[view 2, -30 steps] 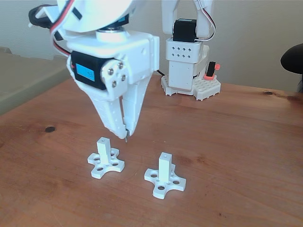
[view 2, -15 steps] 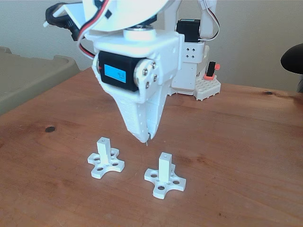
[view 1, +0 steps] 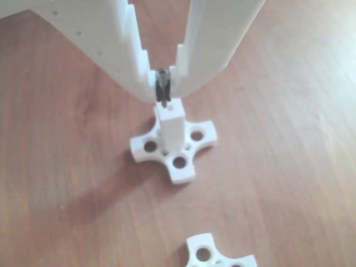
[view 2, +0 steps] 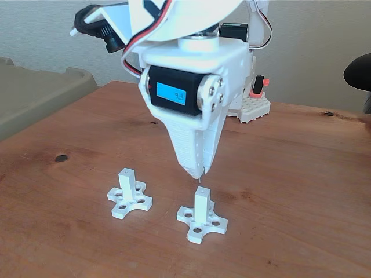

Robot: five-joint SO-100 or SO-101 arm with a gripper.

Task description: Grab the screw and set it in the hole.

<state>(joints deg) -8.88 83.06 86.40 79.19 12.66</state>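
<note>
My white gripper points straight down, shut on the screw, a thin dark pin hanging upright between the fingertips. In the fixed view the screw's tip pokes out just below the jaws. It hovers right above the white square post of the right cross-shaped base. In the other view the hole in the post's end face sits just under and slightly right of the screw, with a small gap between them.
A second white post on a cross base stands to the left on the wooden table; its edge shows at the bottom of the other view. The arm's base is at the back. A grey surface lies off the table's far left.
The gripper has carried the screw to the right, from beside the left post to directly above the right post. Both posts stayed still.
</note>
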